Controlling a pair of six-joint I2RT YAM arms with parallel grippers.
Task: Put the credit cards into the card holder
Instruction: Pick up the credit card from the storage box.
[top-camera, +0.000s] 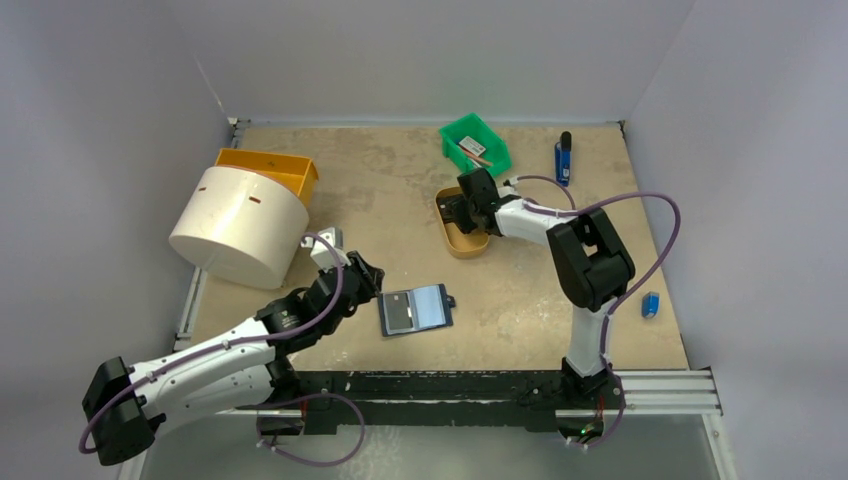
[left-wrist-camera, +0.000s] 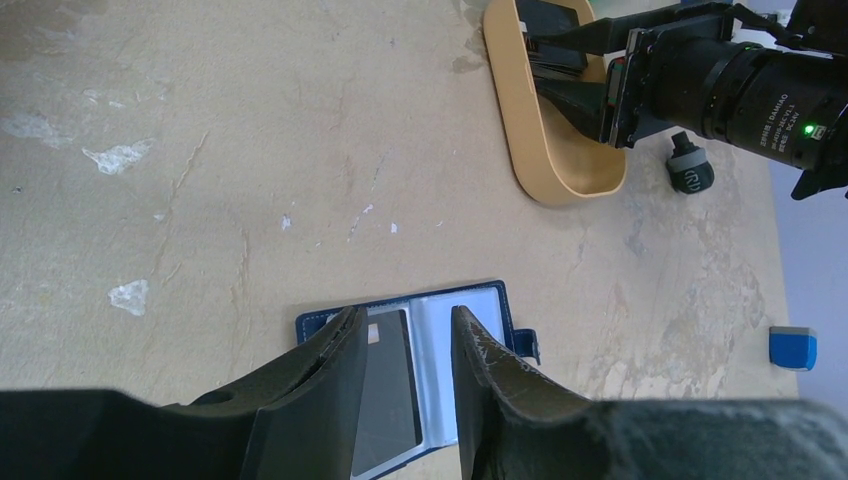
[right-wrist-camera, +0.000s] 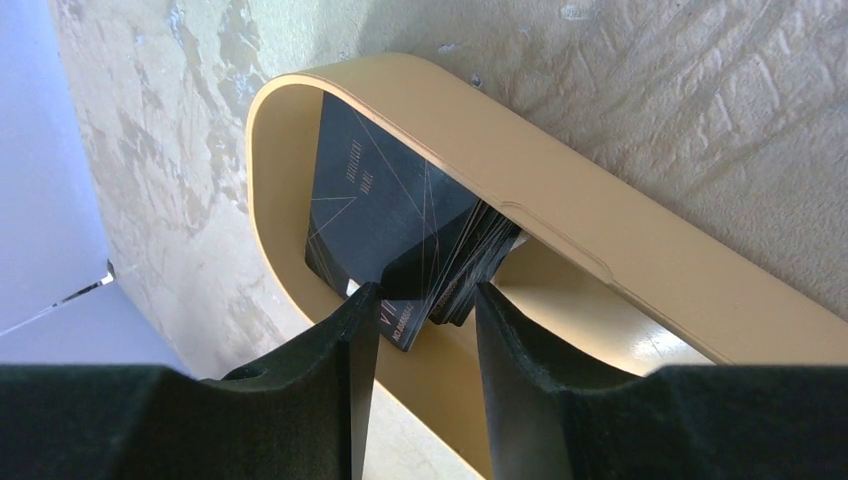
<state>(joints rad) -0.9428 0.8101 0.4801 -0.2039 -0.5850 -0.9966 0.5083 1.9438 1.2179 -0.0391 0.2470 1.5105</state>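
Note:
The navy card holder (top-camera: 428, 307) lies open on the table, pale blue lining up, with one dark card (top-camera: 398, 311) in its left pocket. My left gripper (top-camera: 368, 278) is open and empty, just left of and above the holder. In the left wrist view the gripper (left-wrist-camera: 408, 330) straddles the holder (left-wrist-camera: 480, 330) and the card (left-wrist-camera: 392, 390). My right gripper (top-camera: 460, 212) is open and reaches into the tan oval tray (top-camera: 468, 245). In the right wrist view its fingertips (right-wrist-camera: 425, 300) flank the near corner of a fanned stack of black cards (right-wrist-camera: 390, 210) in the tray (right-wrist-camera: 600, 250), without closing on it.
A green bin (top-camera: 475, 143) with small items stands at the back. A blue pen-like thing (top-camera: 563, 158) lies to its right. A small blue object (top-camera: 650, 305) sits near the right edge. A white cylinder (top-camera: 240, 225) and an orange bin (top-camera: 268, 170) stand at the left.

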